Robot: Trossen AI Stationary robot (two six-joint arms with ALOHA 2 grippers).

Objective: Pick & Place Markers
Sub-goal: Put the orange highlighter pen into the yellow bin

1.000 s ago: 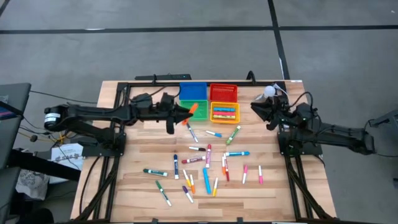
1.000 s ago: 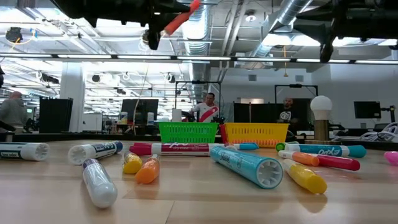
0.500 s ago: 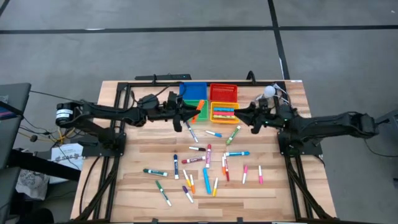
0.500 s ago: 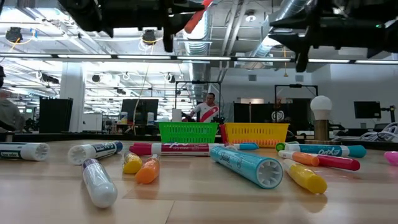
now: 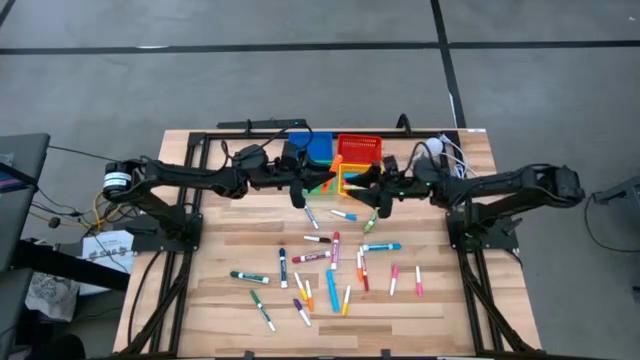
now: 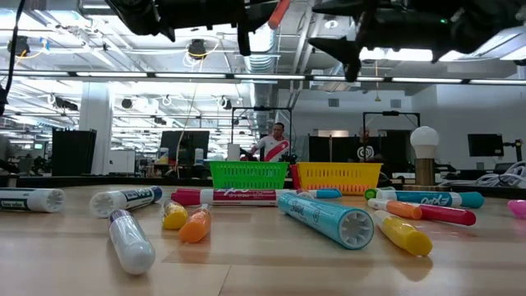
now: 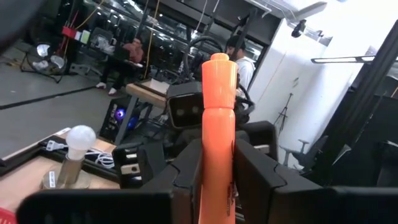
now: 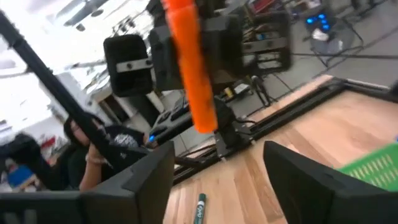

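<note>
- Overhead, the left gripper [image 5: 318,183] is pinching an orange marker [image 5: 333,172] above the right side of the green bin, while the right gripper [image 5: 372,188] is reaching in from the yellow bin's side with its fingers spread. The two tools are sitting very close together over the bins, so a collision looks like the main risk if either one is pressing further inward.
- From table height, the orange marker [image 6: 279,12] is hanging high above the right end of the green bin, tilted — if it is let go before the other fingers are closing on it, it is likely dropping outside the bin among the loose markers [image 6: 325,217] lying nearer the camera.
- Through the left wrist, the orange marker [image 7: 216,143] is standing upright, clamped low on its barrel; such a low hold may be letting it pivot when pushed.
- Through the right wrist, the orange marker [image 8: 189,68] is showing ahead of the wide-apart fingers [image 8: 143,180] and off their centre line — closing from here could be catching only its tip and knocking it loose.
</note>
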